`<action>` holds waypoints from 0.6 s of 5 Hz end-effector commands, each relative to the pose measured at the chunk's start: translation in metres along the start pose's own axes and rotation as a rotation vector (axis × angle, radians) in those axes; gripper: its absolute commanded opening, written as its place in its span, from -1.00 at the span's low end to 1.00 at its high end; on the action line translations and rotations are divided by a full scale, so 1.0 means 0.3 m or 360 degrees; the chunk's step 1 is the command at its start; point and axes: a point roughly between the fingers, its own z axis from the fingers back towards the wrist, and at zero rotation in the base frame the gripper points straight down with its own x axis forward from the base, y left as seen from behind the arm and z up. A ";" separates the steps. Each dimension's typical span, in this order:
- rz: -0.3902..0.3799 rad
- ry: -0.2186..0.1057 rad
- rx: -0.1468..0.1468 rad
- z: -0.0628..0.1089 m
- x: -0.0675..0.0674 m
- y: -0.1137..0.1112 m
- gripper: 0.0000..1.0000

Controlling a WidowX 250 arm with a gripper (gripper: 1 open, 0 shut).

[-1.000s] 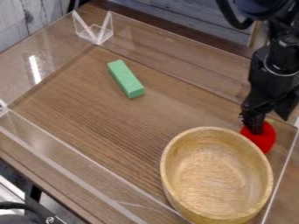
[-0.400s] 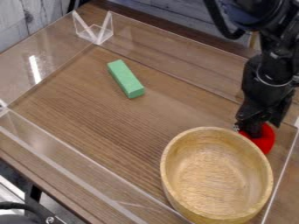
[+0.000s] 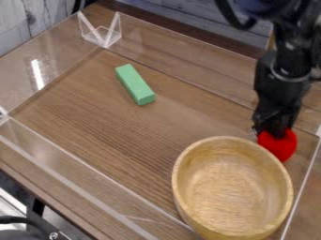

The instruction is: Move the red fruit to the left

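Pincer (image 3: pixel 268 131) closed, tips down on the red fruit (image 3: pixel 283 143); grip itself unclear. Wooden bowl (image 3: pixel 234 191) just below-left, green block (image 3: pixel 134 83) far left.

- The red fruit (image 3: pixel 284 142) is small, round and matte, a bright red all over.
- It looks like a little toy strawberry, but its top cannot be seen.
- It sits low on the wooden table, right under the tip of the gripper (image 3: pixel 268 130).
- The gripper's dark fingers come down onto its top left side and hide that part.
- The jaws are closed, pinched together at the fruit's top; it is hard to tell how much of the fruit is between them.
- Most of the fruit pokes out below and to the right of the fingers.
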 end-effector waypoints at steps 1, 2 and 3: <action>0.0070 0.0035 -0.0176 0.182 0.091 -0.065 -1.00; 0.0133 0.0001 -0.0212 0.256 0.217 -0.046 -1.00; 0.0113 -0.0016 -0.0234 0.286 0.272 -0.023 -1.00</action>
